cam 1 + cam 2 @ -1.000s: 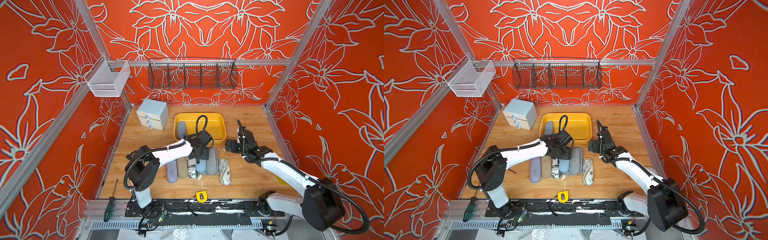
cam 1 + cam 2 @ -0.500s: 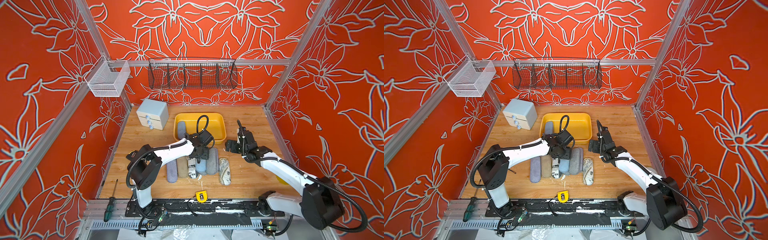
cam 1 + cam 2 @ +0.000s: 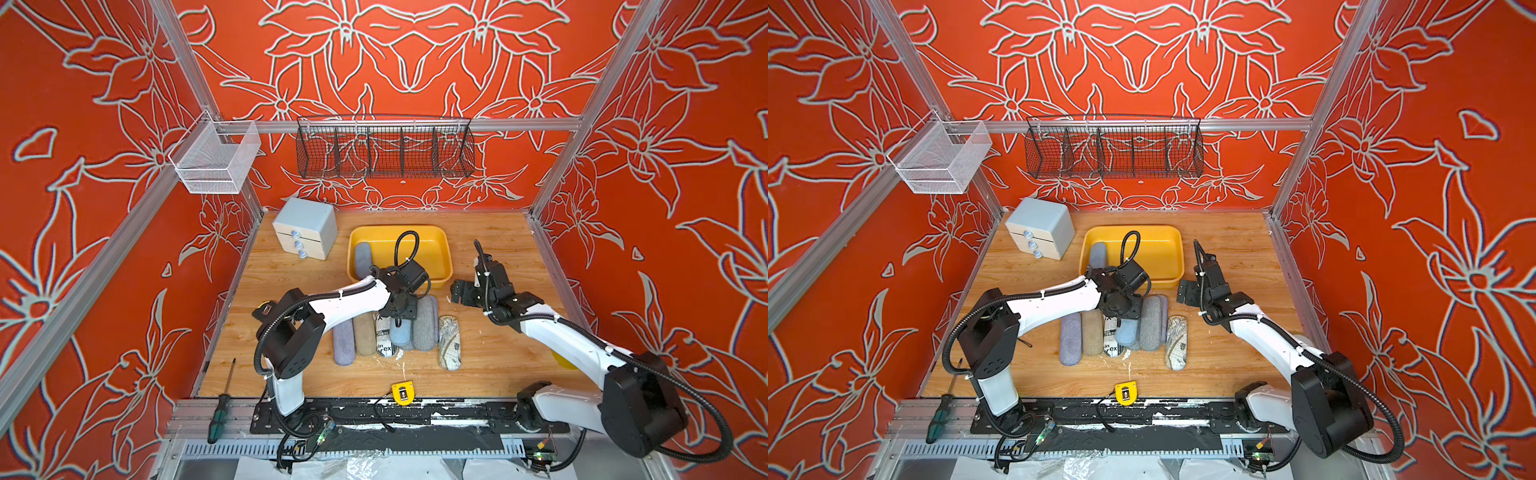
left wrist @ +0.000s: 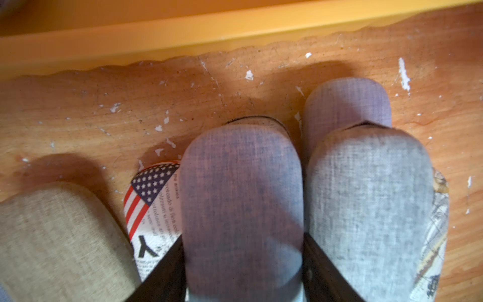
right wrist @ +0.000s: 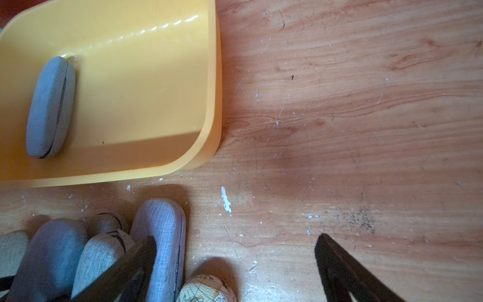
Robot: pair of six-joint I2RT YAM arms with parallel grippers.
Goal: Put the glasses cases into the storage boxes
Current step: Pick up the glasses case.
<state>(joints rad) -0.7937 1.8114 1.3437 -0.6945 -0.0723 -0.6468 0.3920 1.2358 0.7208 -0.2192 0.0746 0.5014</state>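
Note:
The yellow storage box (image 3: 440, 249) holds one grey-blue case (image 3: 362, 259), which the right wrist view also shows (image 5: 49, 107). In front of it lie several glasses cases in a row: lavender (image 3: 343, 343), tan (image 3: 365, 338), newsprint (image 3: 384, 343), light blue (image 3: 401, 336), grey (image 3: 424, 328) and map-printed (image 3: 449, 343). My left gripper (image 3: 401, 316) is shut on the light blue case (image 4: 241, 198), a dark finger (image 4: 167, 266) pressed to each side. My right gripper (image 3: 461, 293) hangs open over bare wood beside the box's front corner, nothing between its fingers (image 5: 329, 251).
A pale drawer cabinet (image 3: 305, 228) stands left of the box. A yellow tape measure (image 3: 402, 392) lies at the front edge, a screwdriver (image 3: 220, 407) on the front rail. Wire baskets (image 3: 384, 147) hang on the walls. A second lavender case (image 4: 347, 104) lies behind the grey one.
The left jaws have closed onto the light blue case. The left arm has shifted slightly to the right, and the right gripper stays open.

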